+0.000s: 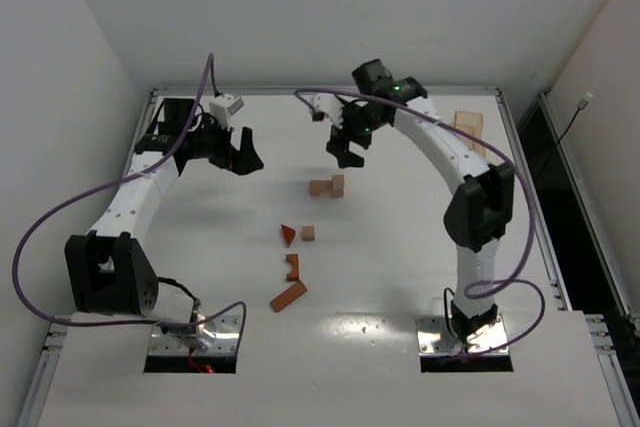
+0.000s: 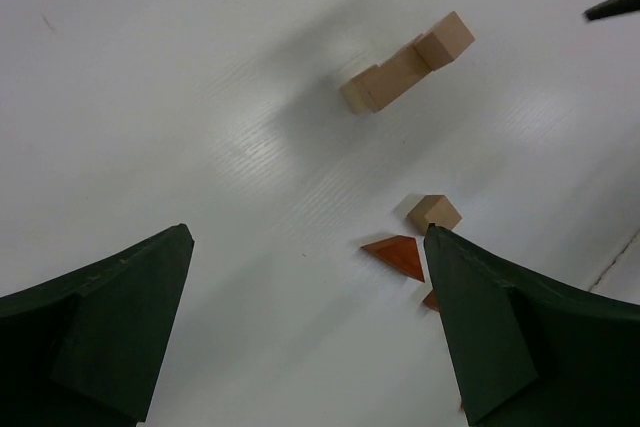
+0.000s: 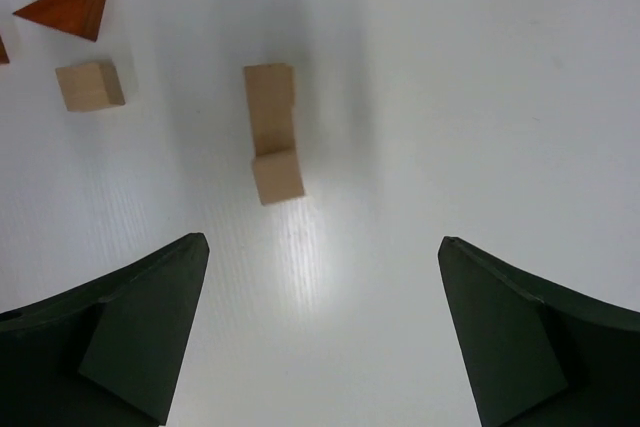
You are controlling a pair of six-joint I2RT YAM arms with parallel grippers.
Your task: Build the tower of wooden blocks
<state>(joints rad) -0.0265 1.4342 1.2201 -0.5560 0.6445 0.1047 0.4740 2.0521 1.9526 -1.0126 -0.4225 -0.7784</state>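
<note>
Alignment would have decided this step: the next block needed gripping squarely across its flat sides, carrying level, and setting flush on the tan base without nudging it. The tower (image 1: 327, 186) looked barely begun, just a few tan pieces touching in the middle of the scene. Whether one sat on another could not be told.

The right gripper (image 1: 347, 152) hung just beyond the tower on its far side, fingers spread wide and holding nothing. In its wrist view the tan pieces lay ahead, slightly left of the gap. The left gripper (image 1: 245, 159) hovered well to the tower's left, likewise spread and empty.

The cube (image 1: 308, 233) and triangle (image 1: 288, 235) lay side by side just near of the tower. A notched piece (image 1: 292, 267) and a bar (image 1: 288, 296) lay nearer again. The cube seemed the likeliest next pick. With the triangle just left of it, the fingers would do best to close on its near and far faces.
</note>
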